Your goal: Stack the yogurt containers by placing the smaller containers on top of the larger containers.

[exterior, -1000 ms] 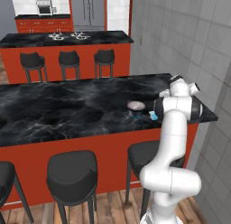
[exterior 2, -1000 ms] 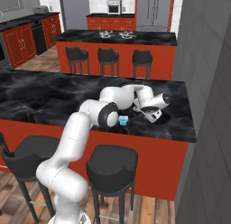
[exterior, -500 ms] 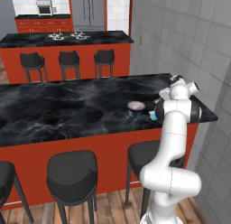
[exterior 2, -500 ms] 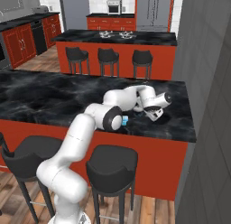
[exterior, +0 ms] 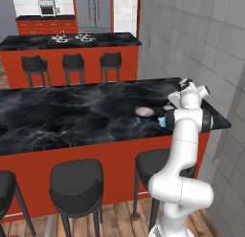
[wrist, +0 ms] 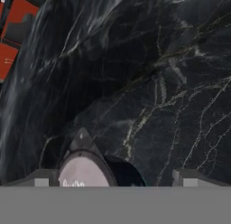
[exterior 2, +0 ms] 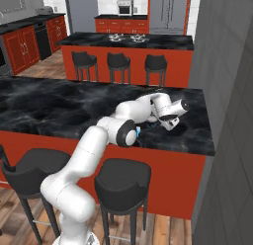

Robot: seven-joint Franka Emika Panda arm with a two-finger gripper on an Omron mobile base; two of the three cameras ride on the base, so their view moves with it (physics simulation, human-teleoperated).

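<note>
While the gripper [wrist: 113, 180] hangs wide apart over the small cup [wrist: 83, 173], lid writing's unreadable, with bare surface [exterior: 72, 112] leftward.

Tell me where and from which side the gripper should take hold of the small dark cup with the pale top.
Probably by its round side wall, coming straight down from above. In the hand view the small dark cup stands upright on the black marble counter, pale top facing the camera, between the spread fingertips of the open gripper. A finger on either side should pinch it across its width; the wide tub stands apart.
</note>
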